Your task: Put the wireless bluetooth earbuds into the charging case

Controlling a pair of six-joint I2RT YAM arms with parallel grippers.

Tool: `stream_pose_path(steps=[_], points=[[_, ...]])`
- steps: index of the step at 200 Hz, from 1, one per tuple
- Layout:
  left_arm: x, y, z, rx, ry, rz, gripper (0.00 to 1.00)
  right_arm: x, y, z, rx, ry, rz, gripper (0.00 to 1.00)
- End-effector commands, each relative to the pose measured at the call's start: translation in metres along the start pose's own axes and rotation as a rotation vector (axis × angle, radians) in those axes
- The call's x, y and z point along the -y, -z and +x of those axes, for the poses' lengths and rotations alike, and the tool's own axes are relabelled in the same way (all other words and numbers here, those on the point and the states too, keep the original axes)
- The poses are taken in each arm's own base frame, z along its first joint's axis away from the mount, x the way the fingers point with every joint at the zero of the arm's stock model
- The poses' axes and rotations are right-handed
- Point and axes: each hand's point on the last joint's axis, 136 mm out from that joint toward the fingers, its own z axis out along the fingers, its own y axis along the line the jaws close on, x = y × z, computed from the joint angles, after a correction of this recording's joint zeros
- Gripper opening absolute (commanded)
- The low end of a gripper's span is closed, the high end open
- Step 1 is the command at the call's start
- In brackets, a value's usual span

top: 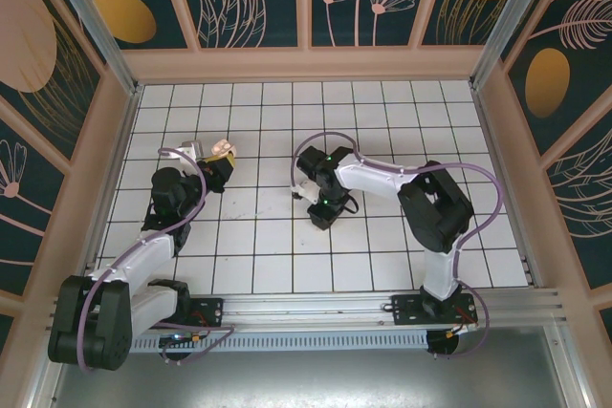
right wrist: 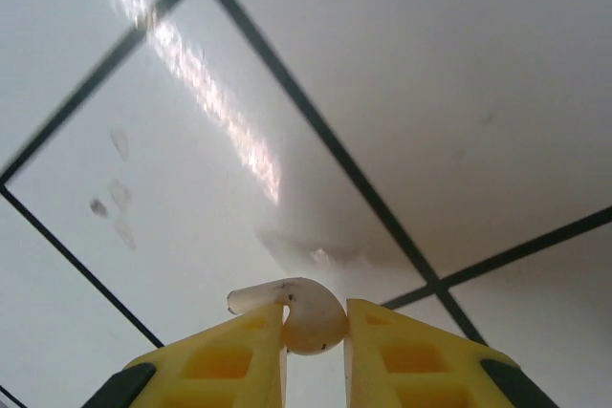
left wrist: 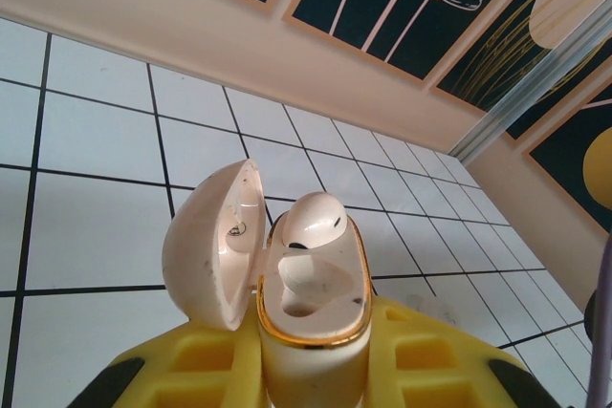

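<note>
My left gripper [top: 216, 161] [left wrist: 311, 375] is shut on the charging case [left wrist: 311, 336] [top: 223, 147], a pinkish-beige case with a gold rim held upright between the yellow fingers [left wrist: 421, 360]. Its lid [left wrist: 206, 250] hangs open to the left. One white earbud [left wrist: 317, 222] sits in the far slot, and the near slot [left wrist: 304, 295] is bare. My right gripper [top: 323, 213] [right wrist: 316, 336] is near the table's middle, pointed down close over the tiles. It is shut on a second white earbud [right wrist: 308, 317], whose stem sticks out to the left over the left finger.
The white tiled table [top: 382, 131] has black grid lines and is fenced by beige-framed dark panels with floral prints at the back and on both sides. The right arm's cable [top: 316, 145] loops beside its wrist. Several tiles separate the two grippers.
</note>
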Motion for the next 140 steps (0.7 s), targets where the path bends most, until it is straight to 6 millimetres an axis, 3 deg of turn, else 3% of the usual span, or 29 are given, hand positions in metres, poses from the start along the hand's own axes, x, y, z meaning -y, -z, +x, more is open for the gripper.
stream_pose_path(steps=[1,45,83,110,140], points=[[0.003,0.001,-0.005,0.009,-0.024,0.012,0.2,-0.008,0.005,0.019,-0.05,0.103,0.013,0.21],[0.004,-0.001,-0.005,0.005,-0.021,0.022,0.19,-0.019,-0.01,0.023,-0.1,0.17,0.017,0.21],[0.004,0.0,-0.003,-0.001,-0.019,0.023,0.19,-0.02,-0.014,0.012,-0.088,0.19,0.018,0.21],[0.004,0.0,-0.004,0.003,-0.023,0.021,0.19,-0.017,-0.013,0.005,-0.075,0.187,0.034,0.33],[0.005,-0.001,-0.006,0.004,-0.027,0.021,0.2,-0.017,0.001,-0.002,-0.026,0.143,0.046,0.38]])
